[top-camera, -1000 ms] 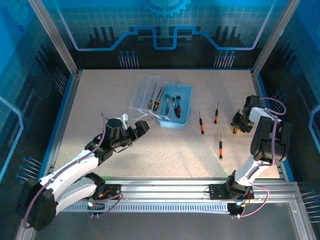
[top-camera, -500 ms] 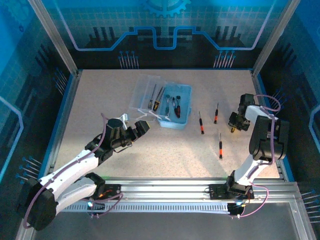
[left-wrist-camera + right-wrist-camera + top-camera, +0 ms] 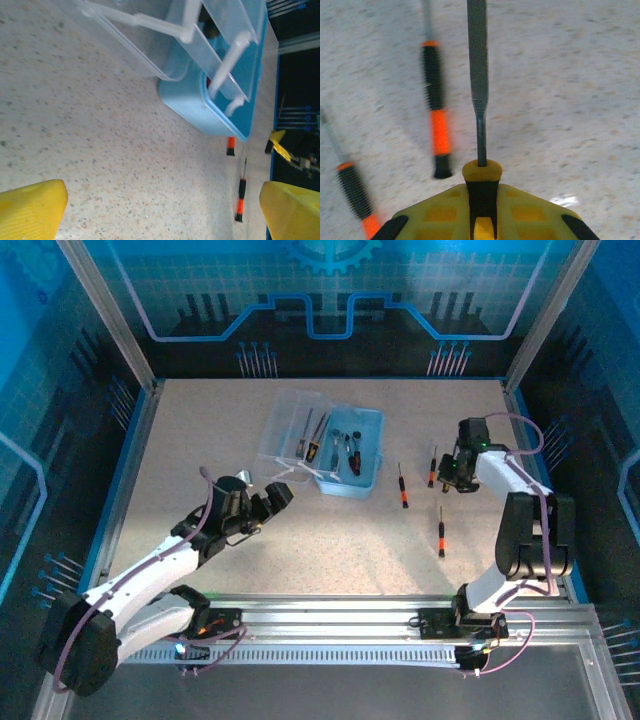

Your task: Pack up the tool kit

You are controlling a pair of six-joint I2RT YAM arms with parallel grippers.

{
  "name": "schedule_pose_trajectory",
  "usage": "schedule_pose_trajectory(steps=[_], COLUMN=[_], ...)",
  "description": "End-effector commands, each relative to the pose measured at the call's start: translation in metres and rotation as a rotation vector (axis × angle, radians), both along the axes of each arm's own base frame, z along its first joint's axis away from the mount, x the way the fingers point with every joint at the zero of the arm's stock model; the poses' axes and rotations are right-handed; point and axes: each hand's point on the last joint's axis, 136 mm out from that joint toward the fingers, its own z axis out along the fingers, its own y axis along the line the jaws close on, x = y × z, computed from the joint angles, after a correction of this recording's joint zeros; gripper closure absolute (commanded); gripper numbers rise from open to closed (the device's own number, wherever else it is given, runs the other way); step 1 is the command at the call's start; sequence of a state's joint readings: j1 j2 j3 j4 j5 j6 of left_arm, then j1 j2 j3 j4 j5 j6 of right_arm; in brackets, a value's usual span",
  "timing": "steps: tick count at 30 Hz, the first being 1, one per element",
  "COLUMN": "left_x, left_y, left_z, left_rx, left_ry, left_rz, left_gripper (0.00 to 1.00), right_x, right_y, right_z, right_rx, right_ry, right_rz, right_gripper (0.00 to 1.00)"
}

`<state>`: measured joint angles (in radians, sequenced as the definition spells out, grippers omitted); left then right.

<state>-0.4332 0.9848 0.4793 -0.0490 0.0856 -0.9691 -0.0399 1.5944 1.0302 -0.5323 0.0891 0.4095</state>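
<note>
The tool kit case (image 3: 345, 488) is light blue and lies open mid-table, its clear lid (image 3: 292, 430) folded out to the left, with several tools inside. In the left wrist view the case (image 3: 200, 112) sits ahead of my left gripper (image 3: 160, 215), which is open over bare table below and left of the case (image 3: 280, 495). My right gripper (image 3: 455, 476) is shut on the yellow-and-black handle of a slim metal file (image 3: 478, 65), just above the table. Three black-and-orange screwdrivers (image 3: 402, 486) (image 3: 432, 468) (image 3: 440, 533) lie right of the case; one screwdriver (image 3: 436, 115) lies just left of the file.
Blue walls and an aluminium frame (image 3: 120, 440) enclose the speckled table. The clear lid (image 3: 130, 45) and its white handle bars lie close in front of my left gripper. Bare table spreads between the arms at the front.
My right gripper has closed on the file and carried it left, from the table's right edge toward the loose screwdrivers. My left arm has hardly moved.
</note>
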Motion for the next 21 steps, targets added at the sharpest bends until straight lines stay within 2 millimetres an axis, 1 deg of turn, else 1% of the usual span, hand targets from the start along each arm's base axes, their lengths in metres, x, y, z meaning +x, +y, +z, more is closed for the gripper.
schedule_pose_trajectory(steps=[1,3,4,6,9,11,14,16,19,21], left_x=[0.008,0.009,0.008,0.007,0.002,-0.002,-0.007,-0.009,-0.012,-0.013], left_y=[0.015,0.026,0.032,0.045,0.064,0.074,0.077,0.078,0.078,0.076], left_z=[0.011,0.012,0.013,0.014,0.012,0.009,0.010,0.010,0.012,0.016], left_rx=[-0.004,0.005,0.014,0.032,0.065,0.063,0.037,0.036,0.043,0.039], left_ry=[0.000,-0.002,-0.003,-0.004,-0.009,-0.013,-0.029,-0.035,-0.034,-0.039], left_rz=[0.053,0.089,0.109,0.152,0.228,0.277,0.303,0.305,0.294,0.279], left_gripper=[0.01,0.01,0.01,0.01,0.01,0.01,0.01,0.01,0.01,0.01], right_x=[0.008,0.014,0.017,0.020,0.024,0.028,0.036,0.042,0.050,0.055], right_y=[0.036,0.058,0.074,0.098,0.141,0.170,0.210,0.236,0.266,0.283], right_z=[0.030,0.041,0.048,0.057,0.069,0.078,0.090,0.094,0.094,0.093], right_rx=[0.046,0.066,0.087,0.117,0.155,0.178,0.220,0.255,0.306,0.334], right_ry=[-0.061,-0.094,-0.110,-0.125,-0.159,-0.178,-0.215,-0.234,-0.223,-0.223], right_rz=[0.057,0.094,0.123,0.165,0.240,0.282,0.340,0.385,0.417,0.431], right_gripper=[0.84,0.84,0.84,0.84,0.84,0.85,0.85,0.85,0.85,0.85])
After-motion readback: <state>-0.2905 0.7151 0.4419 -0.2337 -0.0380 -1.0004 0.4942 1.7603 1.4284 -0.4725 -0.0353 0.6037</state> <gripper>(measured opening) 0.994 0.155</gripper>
